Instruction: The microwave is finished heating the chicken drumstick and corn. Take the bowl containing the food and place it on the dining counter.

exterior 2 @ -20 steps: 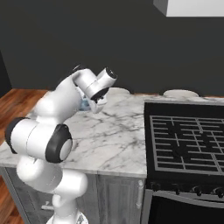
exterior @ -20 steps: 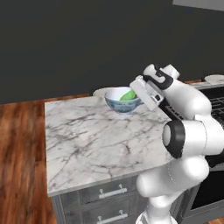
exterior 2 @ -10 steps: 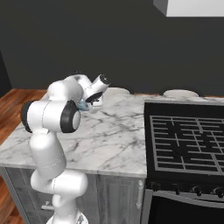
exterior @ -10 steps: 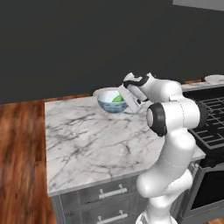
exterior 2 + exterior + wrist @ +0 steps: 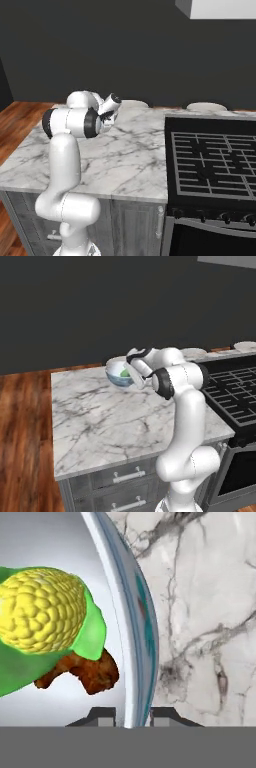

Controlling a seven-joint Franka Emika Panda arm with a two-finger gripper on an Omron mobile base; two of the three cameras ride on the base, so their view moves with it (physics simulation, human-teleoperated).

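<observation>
Left base view, landmark is the dining counter (image 5: 115,421), white marble with grey veins over grey drawers. Left of it, brown wood floor (image 5: 22,431). The bowl (image 5: 119,374) sits at the counter's far edge, roughly mid-width, blue-and-white outside, white inside, with a bit of green showing in it. The gripper (image 5: 131,374) is at the bowl's right rim, arm bent over the counter's right half. Right of the counter, touching it, a black stove (image 5: 232,393) with grates. Two white stool seats stand past the stove's far side.

Right base view: the counter (image 5: 125,155) is left of the stove (image 5: 215,165). The arm folds over the counter's left part, the gripper (image 5: 107,116) near the far edge; the bowl (image 5: 131,104) is hidden behind the arm.

Hand view: the bowl's wall (image 5: 131,627) runs top to bottom. Left of the wall, inside the bowl, the corn (image 5: 42,609), yellow kernels in green husk, lies over a brown chicken drumstick (image 5: 87,672). Right of the wall, bare marble (image 5: 205,612). The two fingertips (image 5: 102,716) sit one on each side of the rim, pinching the bowl's wall.
</observation>
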